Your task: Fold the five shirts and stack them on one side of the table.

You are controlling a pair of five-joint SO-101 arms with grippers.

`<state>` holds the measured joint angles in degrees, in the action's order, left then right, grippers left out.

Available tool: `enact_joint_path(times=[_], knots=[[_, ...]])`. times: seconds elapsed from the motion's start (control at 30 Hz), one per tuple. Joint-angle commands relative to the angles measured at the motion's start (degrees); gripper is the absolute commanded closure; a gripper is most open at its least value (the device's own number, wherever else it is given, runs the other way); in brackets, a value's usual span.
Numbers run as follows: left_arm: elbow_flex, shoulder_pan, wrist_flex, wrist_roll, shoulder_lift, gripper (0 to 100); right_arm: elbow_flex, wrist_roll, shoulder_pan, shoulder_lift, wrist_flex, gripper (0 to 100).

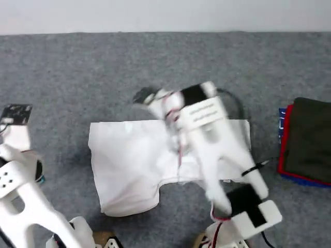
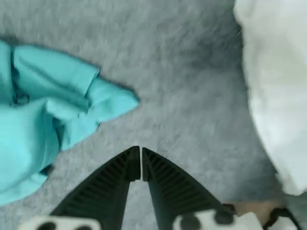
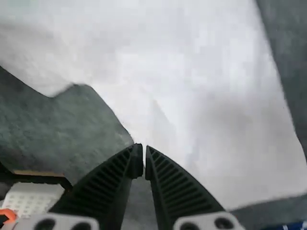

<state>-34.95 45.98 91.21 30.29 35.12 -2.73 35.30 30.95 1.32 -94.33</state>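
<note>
Far left: a crumpled turquoise cotton shirt lies on the grey felt-like table cover. Beside it the left gripper hangs over bare cover, black ribbed fingers pressed together, holding nothing. Centre: a white cloth shirt, lying flat and partly folded. Over its edge is the right gripper, fingers together, no cloth seen between them. Far right, at the table edge: a stack of folded shirts, dark olive on top, red and blue beneath.

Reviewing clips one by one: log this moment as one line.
white shirt: spread out | stack: folded, dark one on top | teal shirt: crumpled | left arm: jaws shut | right arm: over white shirt, jaws shut
</note>
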Motion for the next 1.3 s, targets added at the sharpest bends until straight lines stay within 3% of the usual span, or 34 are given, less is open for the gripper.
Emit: enact_joint_path(times=[0.0, 0.2, 0.5, 0.77, 1.17, 1.27], knots=[[-0.9, 5.4, -2.3, 3.4, 1.6, 99, -5.2, -4.1, 10.6, -3.2, 7.2, 98.1], [-2.0, 10.2, -2.5, 7.6, 1.6, 99, -17.1, -9.1, 21.5, -3.1, 19.6, 98.1], [-1.9, 10.9, -2.5, 8.6, 1.6, 99, -28.9, -11.8, 23.7, -1.4, 34.2, 98.1], [-1.7, 10.9, -2.2, 8.6, 1.7, 99, -29.2, -11.4, 23.7, 3.6, 25.1, 98.1], [-1.7, 10.6, -2.5, 8.6, 1.7, 99, -29.2, -11.4, 24.0, -13.6, 19.0, 97.6], [-1.7, 10.6, -2.6, 8.6, 1.7, 99, -29.2, -11.4, 25.1, -14.2, 16.7, 92.7]])
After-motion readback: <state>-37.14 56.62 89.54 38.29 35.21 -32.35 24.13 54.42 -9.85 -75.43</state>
